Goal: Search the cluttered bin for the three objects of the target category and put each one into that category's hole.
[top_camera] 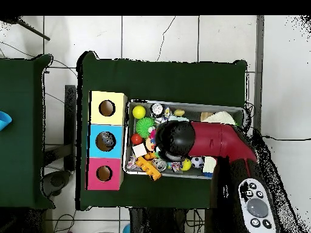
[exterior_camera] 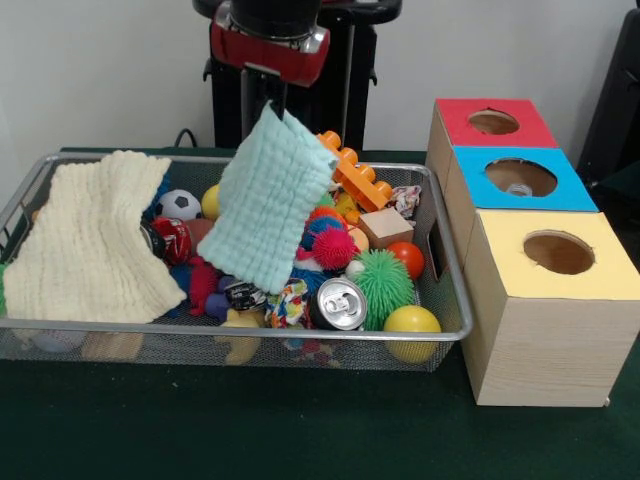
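While the search is under way, the front view shows the gripper (exterior_camera: 268, 100) raised over the bin (exterior_camera: 452, 290), its jaws pinched on the top edge of a mint cloth (exterior_camera: 268, 200) that hangs clear above the toys. A cream cloth (exterior_camera: 90, 235) lies draped over the bin's left end. Beside the bin stand the red box (exterior_camera: 492, 122), blue box (exterior_camera: 521, 177) and yellow box (exterior_camera: 558, 252), each with a round hole on top.

Overhead view: the arm (top_camera: 209, 141) covers the middle of the bin (top_camera: 240, 108); the mint cloth is hidden beneath it. Boxes sit just beside the bin.

Judged step: carrying one cloth away. Next, it must reach the right hole, which hole being unclear.
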Controlling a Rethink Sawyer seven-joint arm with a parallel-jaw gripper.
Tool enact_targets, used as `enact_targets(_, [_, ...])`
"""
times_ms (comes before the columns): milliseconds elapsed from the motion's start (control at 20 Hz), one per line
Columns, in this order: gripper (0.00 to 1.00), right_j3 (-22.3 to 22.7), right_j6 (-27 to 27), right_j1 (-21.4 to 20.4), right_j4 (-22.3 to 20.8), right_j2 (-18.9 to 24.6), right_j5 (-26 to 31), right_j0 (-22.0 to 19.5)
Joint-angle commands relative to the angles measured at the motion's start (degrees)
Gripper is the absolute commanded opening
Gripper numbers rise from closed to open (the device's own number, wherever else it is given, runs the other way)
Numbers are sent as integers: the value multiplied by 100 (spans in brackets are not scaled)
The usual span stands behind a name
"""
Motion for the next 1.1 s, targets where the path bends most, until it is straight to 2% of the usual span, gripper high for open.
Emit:
enact_targets(50, [0,422,-974,-269,373,812,667,-143])
enact_targets(300, [0,528,-859,-299,498,871,677,-166])
enact_targets(600, [0,577,-1002,-321,447,942,698,-227])
enact_targets(1100, [0,889,-782,-633,1168,1380,976,-301])
